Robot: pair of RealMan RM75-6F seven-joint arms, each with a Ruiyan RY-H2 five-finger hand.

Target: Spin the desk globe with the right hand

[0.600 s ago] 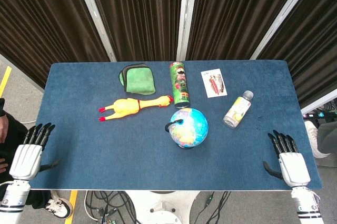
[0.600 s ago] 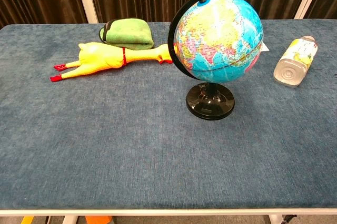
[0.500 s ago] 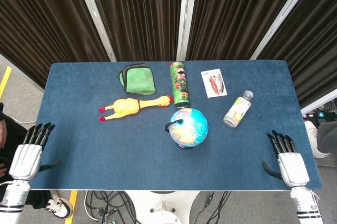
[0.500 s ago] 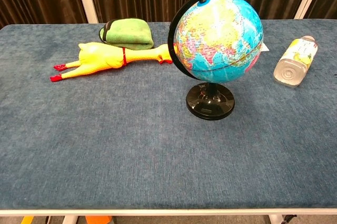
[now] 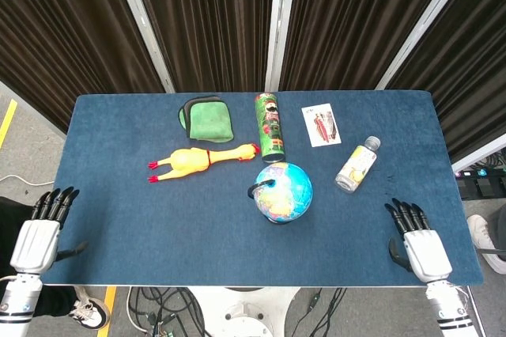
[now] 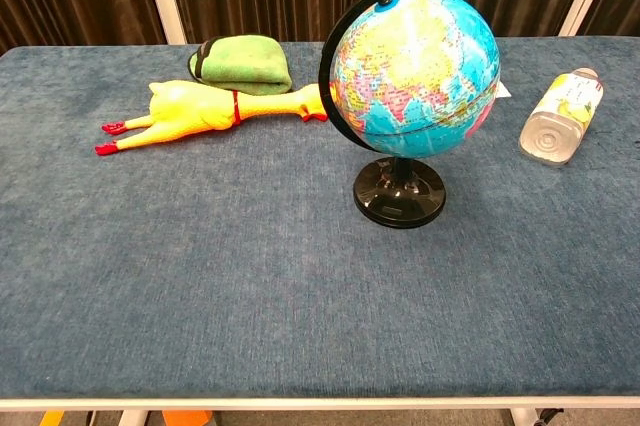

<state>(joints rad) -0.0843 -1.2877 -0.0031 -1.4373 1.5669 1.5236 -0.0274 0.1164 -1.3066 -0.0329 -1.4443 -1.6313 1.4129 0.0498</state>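
The desk globe [image 5: 284, 191] stands on a black base near the middle of the blue table; in the chest view the globe [image 6: 418, 71] rises on its black stand, arc to its left. My right hand [image 5: 415, 242] lies flat at the table's near right edge, fingers apart and empty, well right of the globe. My left hand [image 5: 38, 234] hovers off the near left corner, fingers extended, holding nothing. Neither hand shows in the chest view.
A green can [image 5: 269, 126] lies on its side just behind the globe. A yellow rubber chicken [image 5: 199, 159] and a green cloth [image 5: 205, 117] lie to the left. A clear bottle [image 5: 357, 164] lies right of the globe, with a card [image 5: 321, 125] behind it.
My right hand has shifted left and slightly forward over the table's near edge. My left hand has dropped back a little towards me. The globe has not moved.
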